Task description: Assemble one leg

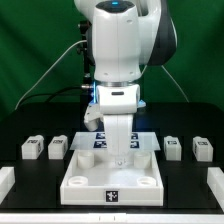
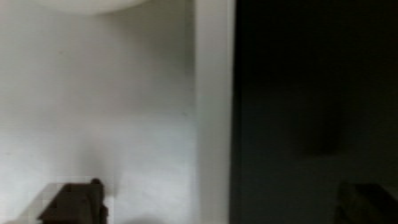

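Note:
Four small white legs with marker tags lie on the black table, two at the exterior view's left [image 1: 30, 148] [image 1: 57, 147] and two at its right [image 1: 172, 146] [image 1: 202, 149]. The large white rimmed tray [image 1: 88, 184] lies in the middle front. My gripper [image 1: 121, 153] hangs low over the tray's far part, away from every leg. In the wrist view the gripper [image 2: 221, 208] is open, with one dark finger [image 2: 75, 204] over the white tray surface [image 2: 107, 110] and the other over the black table. The tray's rim runs between them. No leg shows in the wrist view.
The marker board [image 1: 146, 141] lies behind the tray, partly hidden by the arm. White parts stick in at the front left edge [image 1: 5, 181] and front right edge [image 1: 214, 184]. A green backdrop stands behind the table.

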{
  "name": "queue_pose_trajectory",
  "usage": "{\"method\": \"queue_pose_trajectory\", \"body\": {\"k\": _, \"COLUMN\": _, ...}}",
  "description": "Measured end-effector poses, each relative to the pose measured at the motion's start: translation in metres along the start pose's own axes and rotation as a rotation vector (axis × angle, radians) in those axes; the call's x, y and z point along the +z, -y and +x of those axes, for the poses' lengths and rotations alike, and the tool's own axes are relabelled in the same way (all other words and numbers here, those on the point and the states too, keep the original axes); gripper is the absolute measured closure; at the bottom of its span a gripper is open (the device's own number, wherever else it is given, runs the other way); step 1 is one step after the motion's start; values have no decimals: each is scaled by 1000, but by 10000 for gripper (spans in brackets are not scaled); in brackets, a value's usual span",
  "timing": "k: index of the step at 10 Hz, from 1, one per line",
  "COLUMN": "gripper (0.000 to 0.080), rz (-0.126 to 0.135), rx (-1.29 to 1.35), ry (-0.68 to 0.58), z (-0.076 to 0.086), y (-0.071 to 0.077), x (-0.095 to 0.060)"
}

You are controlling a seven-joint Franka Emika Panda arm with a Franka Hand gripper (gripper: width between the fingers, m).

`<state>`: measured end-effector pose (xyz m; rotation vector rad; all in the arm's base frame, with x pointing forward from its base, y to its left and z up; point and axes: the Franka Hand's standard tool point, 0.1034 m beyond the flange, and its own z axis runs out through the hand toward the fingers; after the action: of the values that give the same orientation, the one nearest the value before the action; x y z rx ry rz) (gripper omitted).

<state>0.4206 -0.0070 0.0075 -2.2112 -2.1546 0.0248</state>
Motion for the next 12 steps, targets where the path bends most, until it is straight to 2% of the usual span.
{"method": "queue_pose_trajectory", "body": {"k": 2, "gripper": 150, "rz": 1, "rx": 9, "ry": -1, "z": -4, "y": -2, "x": 2}}
{"method": "queue_pose_trajectory", "body": {"k": 3, "gripper": 241, "rz": 2, "rx": 9, "ry": -1, "z": -4, "y": -2, "x": 2}}
{"method": "queue_pose_trajectory", "body": {"k": 4, "gripper": 241, "rz": 2, "rx": 9, "ry": -1, "z": -4, "y": -2, "x": 2}}
{"method": "queue_pose_trajectory", "body": {"k": 6, "gripper": 604, "rz": 2, "rx": 10, "ry": -1, "z": -4, "y": -1, "x": 2}}
{"method": "queue_pose_trajectory", "body": {"k": 7, "gripper": 604, "rz": 3, "rx": 10, "ry": -1, "z": -4, "y": -1, "x": 2}}
{"method": "queue_pose_trajectory", "body": {"k": 8, "gripper": 728, "rz": 1, "rx": 9, "ry": -1, "z": -4, "y": -2, "x": 2}}
{"method": "queue_pose_trajectory", "body": {"k": 12, "gripper": 742, "rz": 0, "rx": 10, "ry": -1, "z": -4, "y": -2, "x": 2}}
